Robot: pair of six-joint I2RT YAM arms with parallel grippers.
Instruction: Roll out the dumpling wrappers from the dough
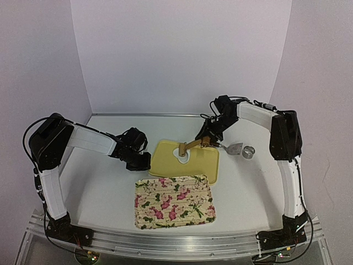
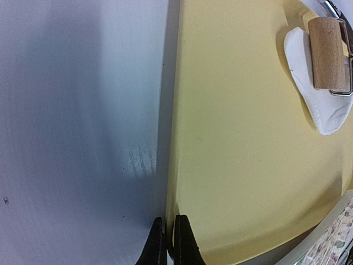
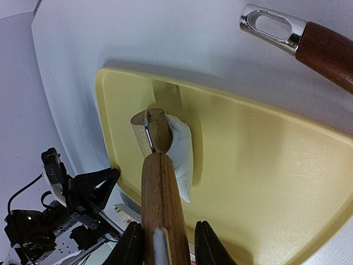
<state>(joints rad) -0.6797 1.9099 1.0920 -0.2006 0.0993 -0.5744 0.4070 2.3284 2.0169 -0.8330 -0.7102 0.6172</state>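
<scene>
A flattened, irregular white piece of dough (image 1: 182,157) (image 2: 322,105) (image 3: 182,154) lies on the yellow cutting board (image 1: 201,165) (image 2: 237,138) (image 3: 265,176). A small wooden roller (image 2: 326,52) (image 3: 150,130) rests on the dough. My right gripper (image 1: 208,141) (image 3: 168,248) is shut on its long wooden handle (image 3: 162,204). At the board's left edge my left gripper (image 1: 142,161) (image 2: 168,243) stands shut, one tip on the table side and one over the board. No dumpling wrappers are in view.
A metal ring cutter (image 1: 249,152) and a metal tool with a wooden handle (image 1: 234,148) (image 3: 309,38) lie on the table right of the board. A floral tray (image 1: 174,201) sits in front of the board, its corner (image 2: 336,237) close to my left gripper.
</scene>
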